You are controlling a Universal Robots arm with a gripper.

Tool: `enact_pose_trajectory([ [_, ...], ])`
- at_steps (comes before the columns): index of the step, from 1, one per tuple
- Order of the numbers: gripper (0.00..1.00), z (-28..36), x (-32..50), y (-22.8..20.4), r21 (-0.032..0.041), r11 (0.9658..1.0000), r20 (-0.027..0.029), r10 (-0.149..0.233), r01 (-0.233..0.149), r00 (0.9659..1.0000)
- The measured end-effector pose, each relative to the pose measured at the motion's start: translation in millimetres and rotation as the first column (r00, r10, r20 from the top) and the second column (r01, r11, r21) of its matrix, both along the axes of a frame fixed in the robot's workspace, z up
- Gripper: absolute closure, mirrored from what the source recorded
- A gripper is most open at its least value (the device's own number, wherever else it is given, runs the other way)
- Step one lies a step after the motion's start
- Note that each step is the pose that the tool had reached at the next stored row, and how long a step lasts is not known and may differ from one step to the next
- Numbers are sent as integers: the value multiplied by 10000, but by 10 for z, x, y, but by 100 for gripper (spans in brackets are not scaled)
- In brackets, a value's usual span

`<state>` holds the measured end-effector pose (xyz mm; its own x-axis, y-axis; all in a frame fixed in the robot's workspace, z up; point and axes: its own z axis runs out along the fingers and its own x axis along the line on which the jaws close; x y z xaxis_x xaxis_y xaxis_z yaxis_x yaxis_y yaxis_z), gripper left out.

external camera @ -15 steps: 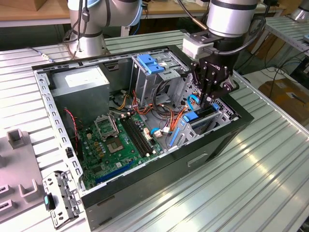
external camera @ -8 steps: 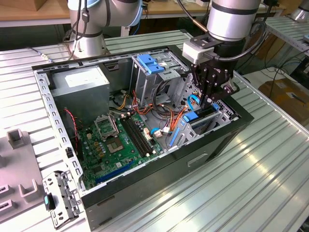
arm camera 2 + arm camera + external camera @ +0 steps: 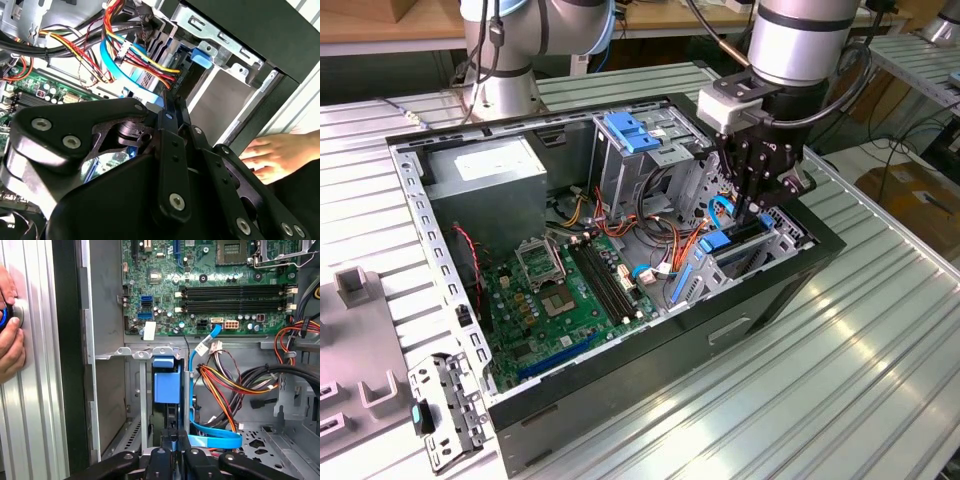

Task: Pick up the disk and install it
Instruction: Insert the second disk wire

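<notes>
First wrist view: fingers (image 3: 172, 450) grip disk (image 3: 166, 385); hand (image 3: 11, 335) alongside.

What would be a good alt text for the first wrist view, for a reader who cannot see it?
The robot's hand reaches into an open computer case, its fingers closed on the blue-framed disk standing in a metal bay. Beyond it lie the green motherboard and coloured cables; a person's hand rests outside the case.

In the first wrist view the pincer (image 3: 172, 452) is cut by the lower frame edge, hiding most of the disk (image 3: 166, 385); a hand (image 3: 10, 335) is cropped at left.
</notes>
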<state>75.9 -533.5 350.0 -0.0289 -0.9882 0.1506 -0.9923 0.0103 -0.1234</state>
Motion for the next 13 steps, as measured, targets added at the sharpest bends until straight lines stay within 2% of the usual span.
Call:
enact_pose_trajectory([
  [2,84,-2,-10,-8,91,10000,101,3,-4,9999],
  [3,84,-3,-10,-13,128,9999,112,4,-6,9999],
  [5,84,-8,-13,-40,291,9996,142,2,-6,9999],
  [7,84,-9,-13,-64,490,9988,162,-1,-7,9999],
  [8,84,-10,-13,-85,641,9979,165,-4,-7,9999],
  [10,84,-21,-13,-158,951,9955,165,-9,-7,9999],
  [11,84,-24,-14,-172,1024,9947,165,-10,-6,9999],
  [13,84,-30,-14,-182,1123,9937,165,-13,-6,9999],
])
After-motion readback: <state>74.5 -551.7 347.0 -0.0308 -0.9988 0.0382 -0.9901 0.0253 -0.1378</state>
